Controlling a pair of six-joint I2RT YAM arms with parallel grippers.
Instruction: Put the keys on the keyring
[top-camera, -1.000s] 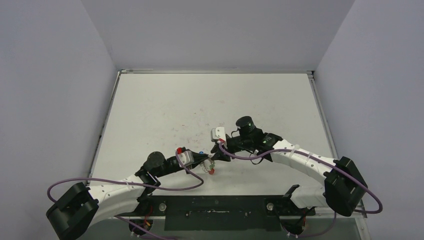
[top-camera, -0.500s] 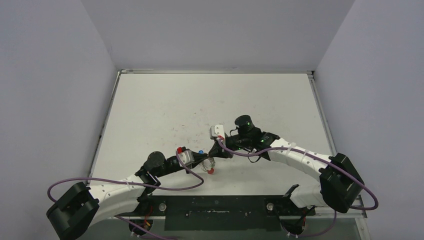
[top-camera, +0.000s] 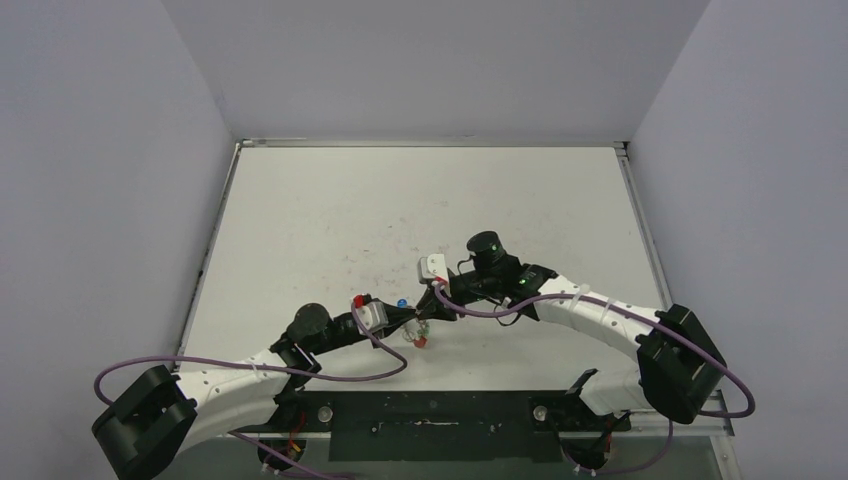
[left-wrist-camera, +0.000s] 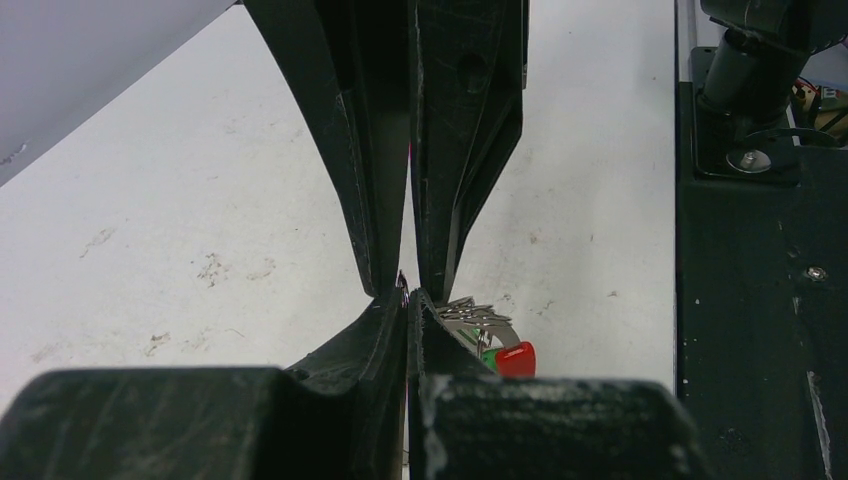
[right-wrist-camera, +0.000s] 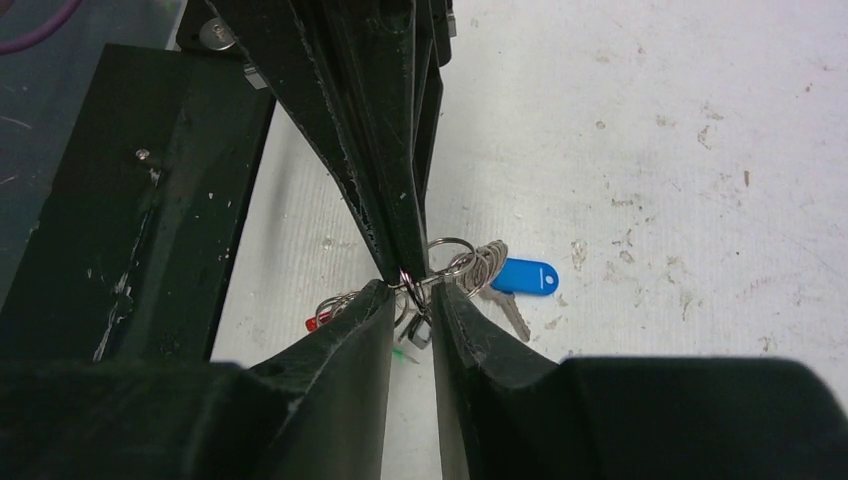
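Black mounting plate (top-camera: 430, 428) along the near edge, both arm bases on it. Left hand (top-camera: 407, 320) enters from 8 o'clock, its fingers pressed fully together on a thin strand of the silvery-grey coiled wire keyring with one red key head, near the front centre of the scuffed white tabletop (top-camera: 420, 200). The red key head sits at 6 o'clock on the loop, with a tiny green-headed key (left-wrist-camera: 490, 352) just beside it. Right hand (top-camera: 432, 304) enters from 3 o'clock, tip to tip with the left. Its gap is narrow, with ring wire between the fingers; cannot tell whether it pinches. A silver-shafted key with a blue plastic head (right-wrist-camera: 522, 279) lies at 11 o'clock of the keyring, touching a bunch of small rings.
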